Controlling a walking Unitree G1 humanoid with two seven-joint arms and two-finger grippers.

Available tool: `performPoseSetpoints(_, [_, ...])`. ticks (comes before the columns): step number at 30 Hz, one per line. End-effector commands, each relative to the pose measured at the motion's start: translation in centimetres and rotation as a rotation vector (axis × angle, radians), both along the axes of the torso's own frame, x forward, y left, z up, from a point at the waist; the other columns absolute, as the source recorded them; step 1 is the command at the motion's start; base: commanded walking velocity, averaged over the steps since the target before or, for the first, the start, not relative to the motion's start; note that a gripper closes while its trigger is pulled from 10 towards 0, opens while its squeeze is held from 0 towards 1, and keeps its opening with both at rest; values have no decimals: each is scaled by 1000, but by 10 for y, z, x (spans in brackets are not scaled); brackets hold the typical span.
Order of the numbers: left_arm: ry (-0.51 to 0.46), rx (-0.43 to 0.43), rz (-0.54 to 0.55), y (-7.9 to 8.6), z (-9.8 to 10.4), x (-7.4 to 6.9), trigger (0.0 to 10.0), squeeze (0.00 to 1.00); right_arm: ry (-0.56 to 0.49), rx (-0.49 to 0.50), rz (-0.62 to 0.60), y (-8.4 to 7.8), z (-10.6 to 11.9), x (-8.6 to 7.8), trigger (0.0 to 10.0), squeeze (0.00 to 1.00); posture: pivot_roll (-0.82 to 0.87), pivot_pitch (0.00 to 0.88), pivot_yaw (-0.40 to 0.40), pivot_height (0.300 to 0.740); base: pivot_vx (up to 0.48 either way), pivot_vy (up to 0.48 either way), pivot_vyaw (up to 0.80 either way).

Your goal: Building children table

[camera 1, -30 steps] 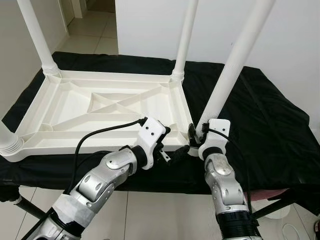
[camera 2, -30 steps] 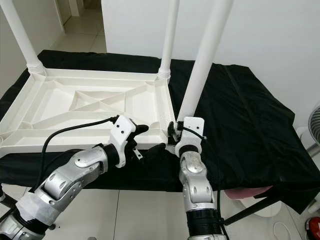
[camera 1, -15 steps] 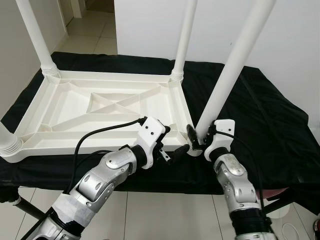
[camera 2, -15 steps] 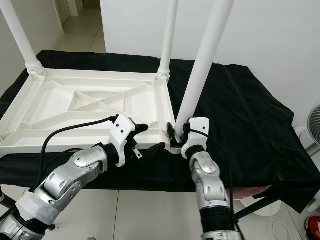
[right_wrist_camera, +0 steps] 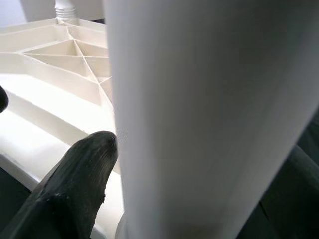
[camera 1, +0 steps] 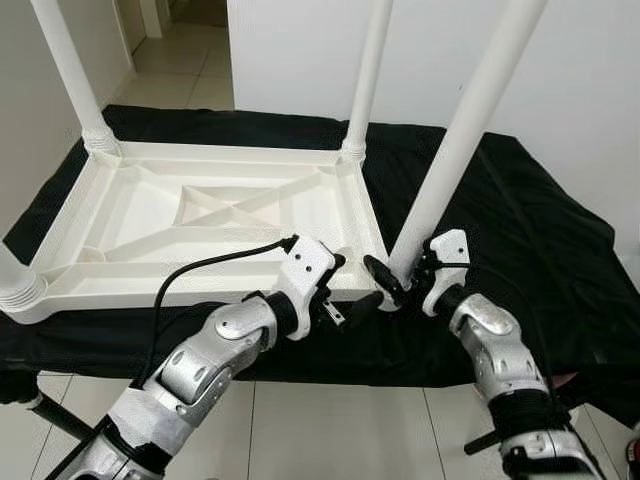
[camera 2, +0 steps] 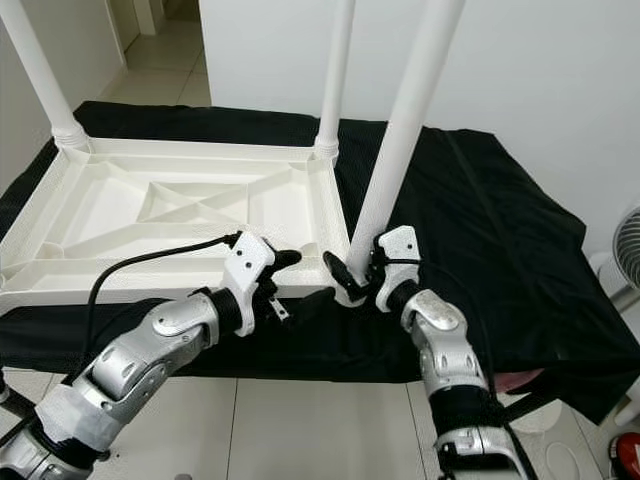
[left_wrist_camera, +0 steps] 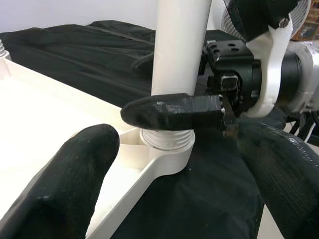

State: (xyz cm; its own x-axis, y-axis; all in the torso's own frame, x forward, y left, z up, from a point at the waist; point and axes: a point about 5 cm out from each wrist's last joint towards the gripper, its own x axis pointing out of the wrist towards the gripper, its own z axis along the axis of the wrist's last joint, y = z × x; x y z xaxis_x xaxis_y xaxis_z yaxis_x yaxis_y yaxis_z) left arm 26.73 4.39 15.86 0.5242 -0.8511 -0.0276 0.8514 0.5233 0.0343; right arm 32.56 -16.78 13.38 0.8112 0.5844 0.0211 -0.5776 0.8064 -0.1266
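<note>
Ribbed white plastic tabletop lies upside down on the black-draped worktop, its near edge at the worktop's front. Right pincer grips the smooth round leg at the tabletop's near right corner socket. Left pincer hangs open just beside that corner.

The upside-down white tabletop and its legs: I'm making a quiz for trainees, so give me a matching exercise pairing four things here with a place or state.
Things:
1. tabletop
2. near-right leg
3. left end effector
4. black cloth

States:
A. draped over the bench, under everything
B. fingers open at the tabletop's near-right corner
C. upright, gripped near its base by the right end effector
D. lying underside up, ribs showing

Pairs: 1-D, 2-C, 3-B, 4-A
</note>
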Motion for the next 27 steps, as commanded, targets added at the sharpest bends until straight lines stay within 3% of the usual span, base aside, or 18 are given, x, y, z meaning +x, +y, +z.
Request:
performPoseSetpoints(1, [-10, 22, -178, -5, 0, -9, 10000, 0, 12, -33, 41, -1, -4, 2, 10000, 0, -35, 0, -59, 740, 0, 0, 0])
performPoseSetpoints(6, [-9, 23, -179, -5, 0, -10, 10000, 0, 18, -49, 68, -1, -5, 4, 9882, 0, -34, 0, -60, 740, 0, 0, 0])
performPoseSetpoints(7, [-7, 22, -181, -6, 0, -11, 10000, 0, 47, -82, 110, 0, -11, 4, 0, 0, -29, 0, -65, 740, 0, 0, 0])
performPoseSetpoints(19, [-9, 22, -179, -6, 0, -11, 10000, 0, 93, -96, 168, 0, -26, 1, 0, 0, -28, 0, -64, 740, 0, 0, 0])
performPoseSetpoints(20, [-10, 23, -180, -6, 1, -11, 10000, 0, 99, -87, 164, 0, -27, 1, 1451, 0, -28, 0, -63, 740, 0, 0, 0])
performPoseSetpoints(21, [-10, 23, -180, -6, 1, -11, 10000, 0, 99, -87, 164, 0, -27, 1, 1451, 0, -28, 0, -63, 740, 0, 0, 0])
performPoseSetpoints(22, [-12, 24, -182, -6, 1, -10, 10000, 0, 101, -73, 156, 0, -28, 1, 10000, 0, -29, 0, -63, 740, 0, 0, 0])
performPoseSetpoints(27, [-15, 25, -185, -6, 1, -9, 10000, 0, 108, -26, 97, 0, -28, 1, 10000, 0, -32, 0, -66, 740, 0, 0, 0])
